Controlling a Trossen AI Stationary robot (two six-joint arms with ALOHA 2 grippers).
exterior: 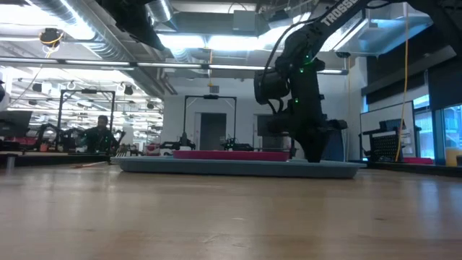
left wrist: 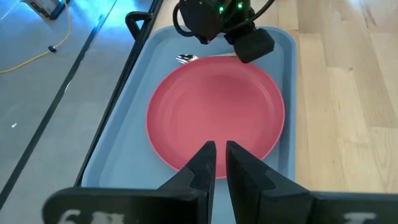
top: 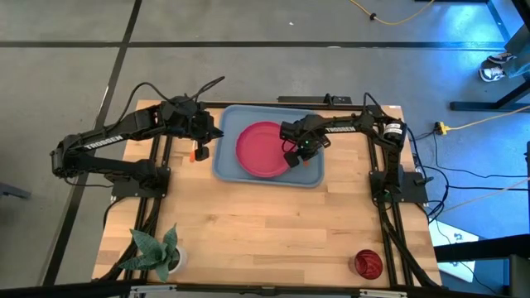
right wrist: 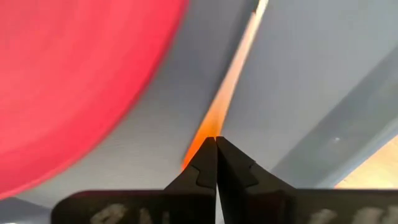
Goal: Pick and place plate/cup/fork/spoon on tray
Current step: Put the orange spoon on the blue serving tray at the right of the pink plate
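The pinkish-red plate (top: 262, 150) lies on the light-blue tray (top: 228, 165). My right gripper (top: 292, 159) is down in the tray between the plate's right side and the tray's right rim, shut on an orange-handled utensil (right wrist: 233, 68). Its silver head (left wrist: 185, 59) is too small to tell fork from spoon. My left gripper (left wrist: 221, 155) hovers at the tray's left end, empty, its fingers a narrow gap apart. A second orange-handled utensil (top: 199, 153) lies on the table left of the tray. The dark-red cup (top: 368, 263) stands at the near right corner. My right gripper pinches the utensil's orange handle (right wrist: 208, 134) between its two fingertips, at the handle's end away from the head. The fingers point nearly straight down and stand crosswise to the utensil. The utensil stretches away low over the tray floor; whether it rests there I cannot tell.
A white pot with a green plant (top: 157, 252) stands at the near left corner. Bare wood (top: 273, 232) spreads between the tray and the near edge. The arm frames stand along both sides of the table. A person (exterior: 101, 133) shows far off in the room behind.
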